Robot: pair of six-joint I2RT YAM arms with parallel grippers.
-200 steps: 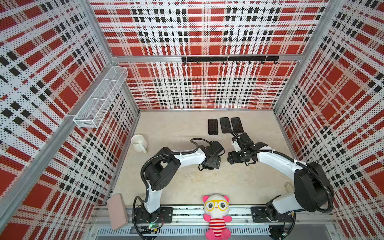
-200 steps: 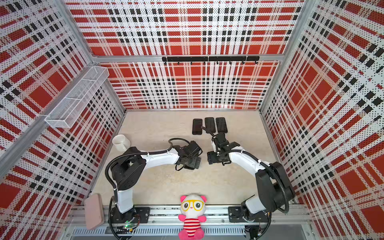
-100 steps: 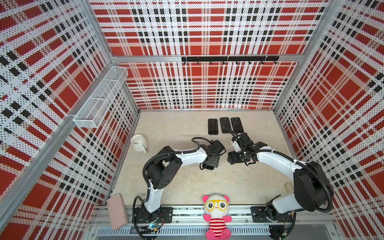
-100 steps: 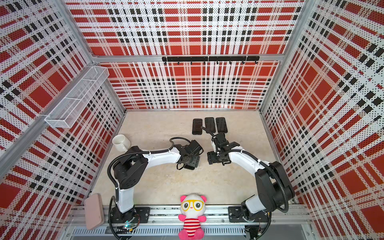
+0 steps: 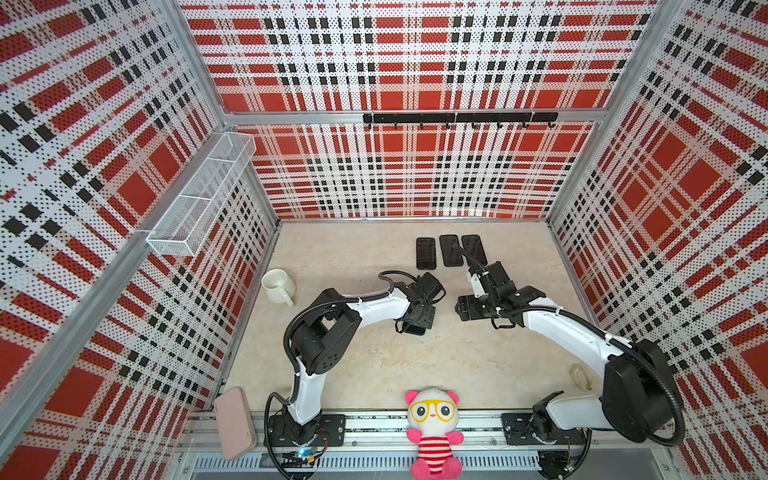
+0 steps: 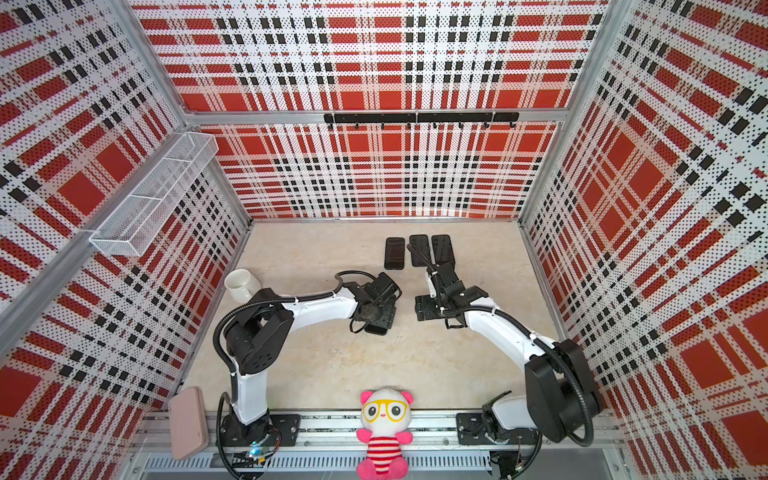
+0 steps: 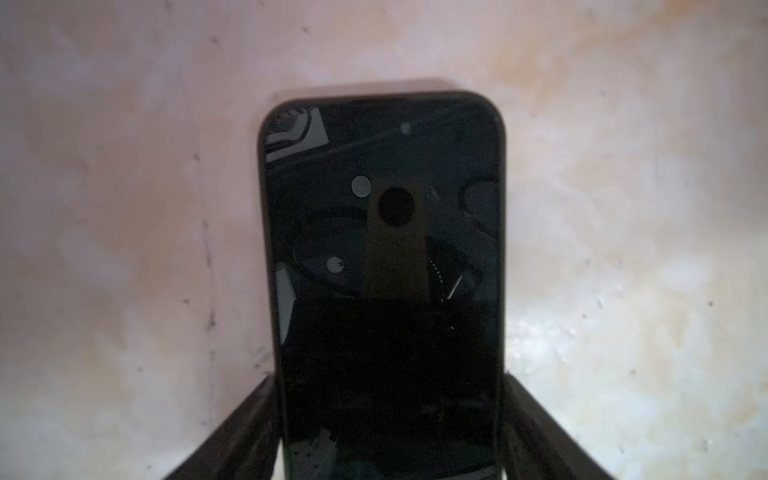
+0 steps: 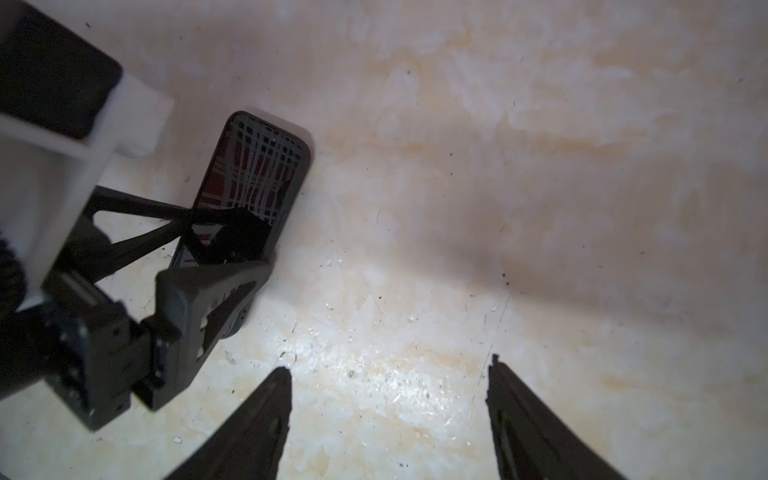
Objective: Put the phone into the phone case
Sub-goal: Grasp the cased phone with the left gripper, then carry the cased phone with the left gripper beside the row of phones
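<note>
Black phone flat at tabletop centre | long axis points straight out from left gripper, clamped on its long sides | right gripper spread, empty, near.

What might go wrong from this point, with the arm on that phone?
The left gripper pinches the phone only by its slim edges near the middle, so it may tilt or slip if lifted. The right gripper, open and empty, sits close by; the two may bump when they meet.
</note>
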